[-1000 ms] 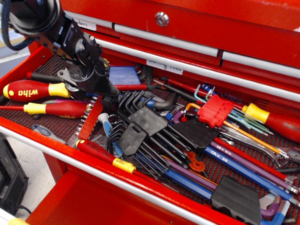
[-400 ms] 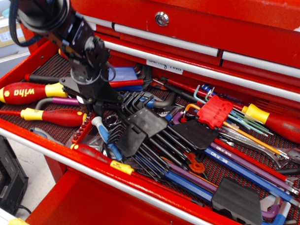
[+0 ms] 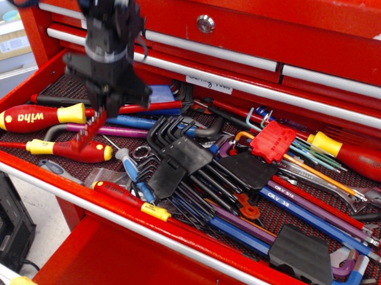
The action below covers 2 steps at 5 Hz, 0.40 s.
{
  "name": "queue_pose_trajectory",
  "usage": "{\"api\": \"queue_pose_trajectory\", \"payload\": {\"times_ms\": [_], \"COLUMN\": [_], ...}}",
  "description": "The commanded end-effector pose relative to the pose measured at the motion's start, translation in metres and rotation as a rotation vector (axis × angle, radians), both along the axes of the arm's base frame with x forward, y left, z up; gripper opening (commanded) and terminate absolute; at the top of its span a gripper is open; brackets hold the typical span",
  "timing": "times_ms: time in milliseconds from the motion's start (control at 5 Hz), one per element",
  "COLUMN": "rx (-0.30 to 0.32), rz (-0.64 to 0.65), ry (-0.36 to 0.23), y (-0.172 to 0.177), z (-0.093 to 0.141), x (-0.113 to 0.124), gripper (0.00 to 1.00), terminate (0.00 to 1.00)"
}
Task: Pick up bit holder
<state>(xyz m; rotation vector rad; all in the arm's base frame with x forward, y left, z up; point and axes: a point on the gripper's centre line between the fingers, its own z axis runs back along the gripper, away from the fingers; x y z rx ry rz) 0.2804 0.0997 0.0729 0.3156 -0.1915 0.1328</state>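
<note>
The bit holder [image 3: 90, 129] is a narrow red bar with a row of short silver bits along its left edge. It hangs tilted in the air over the left part of the open drawer, lower end down-left. My black gripper [image 3: 107, 109] is shut on its upper end, above the red-and-yellow screwdrivers. The holder's top is hidden between the fingers.
Two red-and-yellow Wiha screwdrivers [image 3: 42, 114] lie below the holder at left, a third [image 3: 127, 198] by the drawer's front rail [image 3: 86, 205]. Black hex-key sets [image 3: 178, 158], a blocky red hex-key holder [image 3: 273, 141] and long coloured keys fill the middle and right. Closed red drawers stand behind.
The gripper has risen from the drawer floor and lifted the bit holder with it; the holder lay among the tools before and now hangs above the screwdrivers.
</note>
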Motion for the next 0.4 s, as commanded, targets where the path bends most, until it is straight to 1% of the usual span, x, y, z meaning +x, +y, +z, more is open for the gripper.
{"api": "queue_pose_trajectory", "payload": {"times_ms": [0,200], "rx": [0.093,0.104], "rz": [-0.08,-0.139], "ry": [-0.102,-0.087], "y": [-0.007,-0.019], "z": [0.074,0.1], "x": [0.023,0.026], "gripper": [0.0,0.0], "terminate": [0.0,1.0]}}
